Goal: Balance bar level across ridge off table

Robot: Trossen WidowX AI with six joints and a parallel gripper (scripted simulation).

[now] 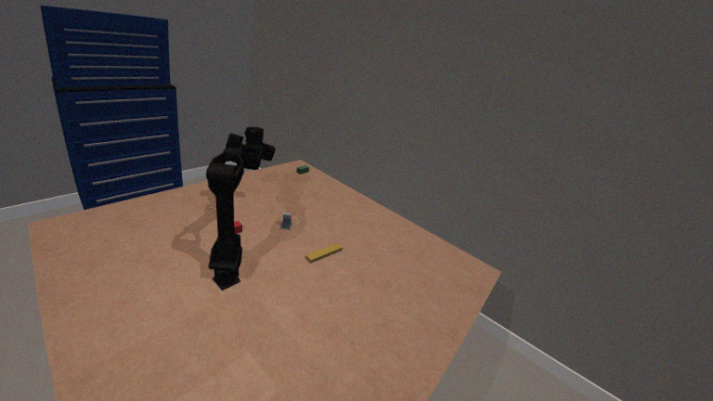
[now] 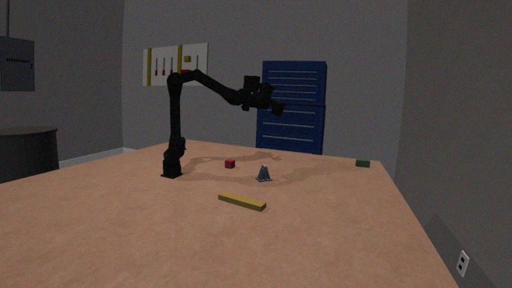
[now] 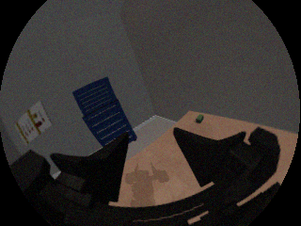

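My black claw [image 2: 277,108], parted and empty, hangs high over the bench [image 2: 339,232]; flat yellow rectangular bar [image 2: 242,201] lies below, nearer me, beside grey wedge ridge [image 2: 263,173], long axis crosswise.

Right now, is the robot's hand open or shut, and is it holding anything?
Hand: open, holding nothing, up in the air; the yellow bar lies flat on the table.
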